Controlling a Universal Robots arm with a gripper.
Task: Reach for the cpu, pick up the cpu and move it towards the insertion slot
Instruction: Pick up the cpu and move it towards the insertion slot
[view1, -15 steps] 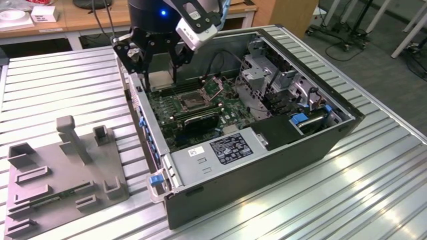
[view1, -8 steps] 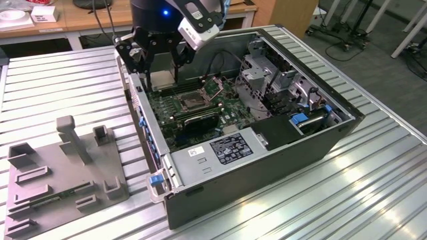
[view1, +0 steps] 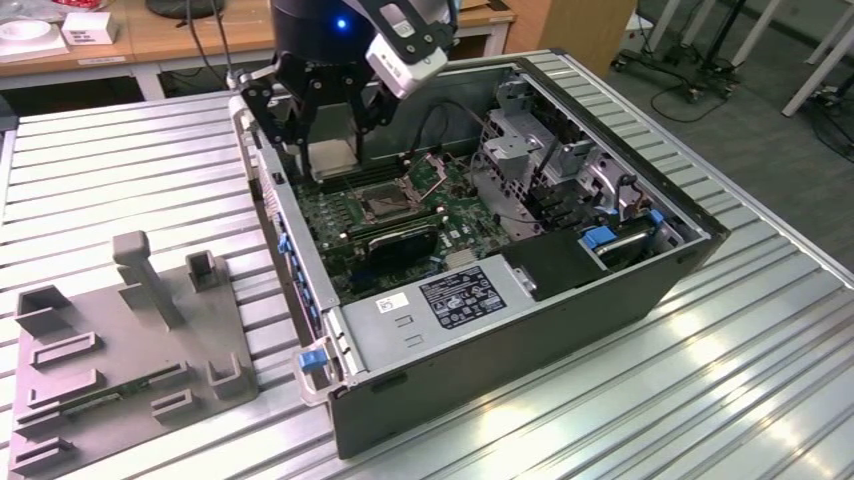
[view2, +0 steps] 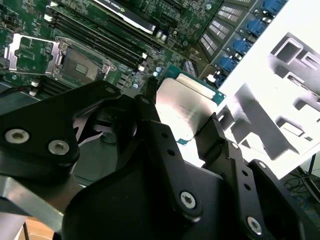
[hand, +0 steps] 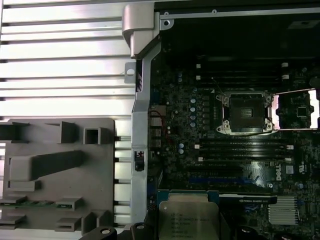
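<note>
Table: ribbed metal table (view1: 120, 170) carries everything; the grey fixture tray (view1: 120, 350) sits on it at the exterior view's left, beside the case.
Computer case: the open computer case (view1: 641, 290) lies on its side, with the green circuit board (view1: 334, 235) exposed inside.
Gripper: the gripper (view1: 331, 150) hangs over the case's edge nearest the tray, above the board; its black fingers (view2: 212, 137) pinch the chip from opposite edges.
Insertion slot: the insertion slot (view1: 378, 203) lies open on the board, frame lid swung aside, dark centre bare; it also shows in the first wrist view (hand: 246, 113).
Cpu: the cpu (view2: 187, 107) is held off the board, silvery face showing, near the slot but not over it; it is also in the first wrist view (hand: 188, 220).
Doing it well: in my judgement, keep the chip level and square to the socket frame, travel clear above the memory slots (hand: 245, 147), and keep the grip steady on the edges.
</note>
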